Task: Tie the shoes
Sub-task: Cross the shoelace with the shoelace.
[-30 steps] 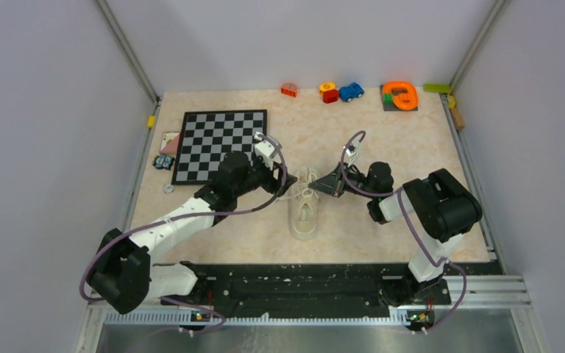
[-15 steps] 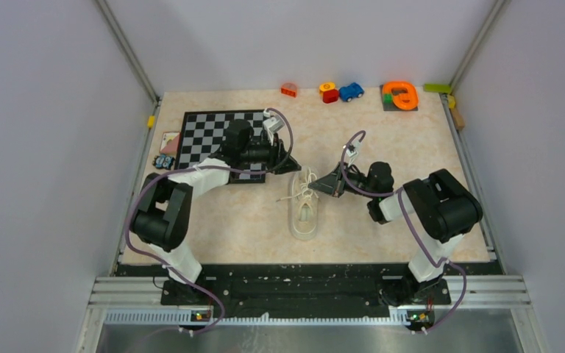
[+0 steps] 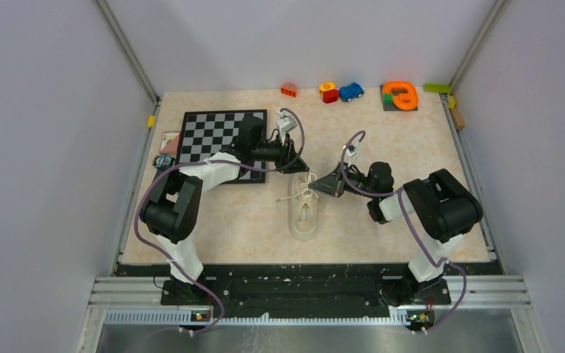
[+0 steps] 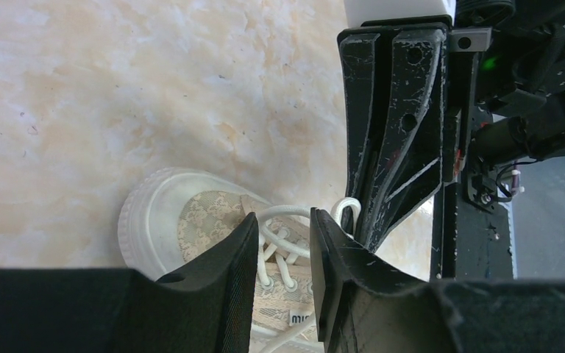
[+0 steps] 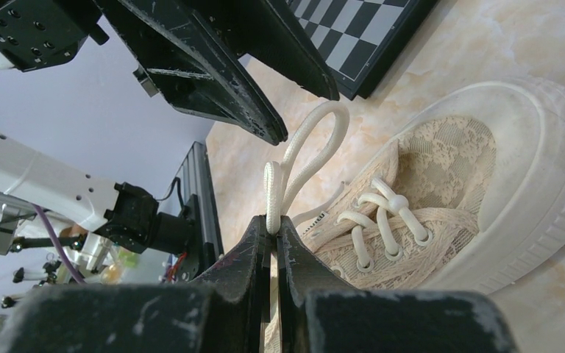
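The cream lace-patterned shoe point(image 3: 305, 213) lies mid-table, toe away from the arms; the left wrist view shows its toe point(image 4: 162, 220). My right gripper point(image 3: 324, 185) hovers at the shoe's right side, shut on the base of an upright white lace loop point(image 5: 309, 143), pinched between its tips point(image 5: 272, 224). My left gripper point(image 3: 297, 165) hangs just beyond the shoe's far end, close to that loop. Its jaws point(image 4: 283, 243) stand partly open with a gap; the crossed laces point(image 4: 287, 232) show through it and nothing is clamped. The loop point(image 4: 347, 209) reaches between its two fingers.
A black and white chessboard point(image 3: 217, 140) lies left of the shoe, under the left arm. Small cards point(image 3: 168, 141) lie at its left edge. Toys line the back edge: a red brick point(image 3: 289, 90), a blue car point(image 3: 351, 91), an orange ring point(image 3: 400, 95).
The left arm swung from the shoe's near left over the chessboard, bringing its gripper to the shoe's far end, and its jaws narrowed. The right gripper kept still on the loop.
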Controlling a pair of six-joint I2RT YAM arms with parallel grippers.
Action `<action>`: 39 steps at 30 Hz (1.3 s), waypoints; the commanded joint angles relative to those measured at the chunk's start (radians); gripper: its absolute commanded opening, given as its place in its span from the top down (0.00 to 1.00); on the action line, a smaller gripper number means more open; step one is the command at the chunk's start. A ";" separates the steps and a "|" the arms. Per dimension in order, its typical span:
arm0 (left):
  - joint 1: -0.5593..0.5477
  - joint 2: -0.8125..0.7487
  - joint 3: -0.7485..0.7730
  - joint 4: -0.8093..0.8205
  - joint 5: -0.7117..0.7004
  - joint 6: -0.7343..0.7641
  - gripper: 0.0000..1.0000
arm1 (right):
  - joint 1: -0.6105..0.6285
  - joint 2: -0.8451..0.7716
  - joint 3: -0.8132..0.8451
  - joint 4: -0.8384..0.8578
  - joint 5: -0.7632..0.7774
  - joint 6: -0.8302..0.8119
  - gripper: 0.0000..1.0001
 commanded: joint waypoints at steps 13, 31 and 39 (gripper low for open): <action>-0.006 0.058 0.075 -0.061 -0.009 0.071 0.66 | -0.002 -0.021 0.017 0.067 -0.021 0.000 1.00; -0.021 0.006 0.024 -0.027 -0.043 0.075 1.00 | -0.002 -0.022 0.013 0.056 -0.014 -0.004 1.00; -0.021 -0.098 -0.041 -0.106 -0.209 0.031 1.00 | -0.005 -0.030 0.011 0.040 0.000 -0.012 1.00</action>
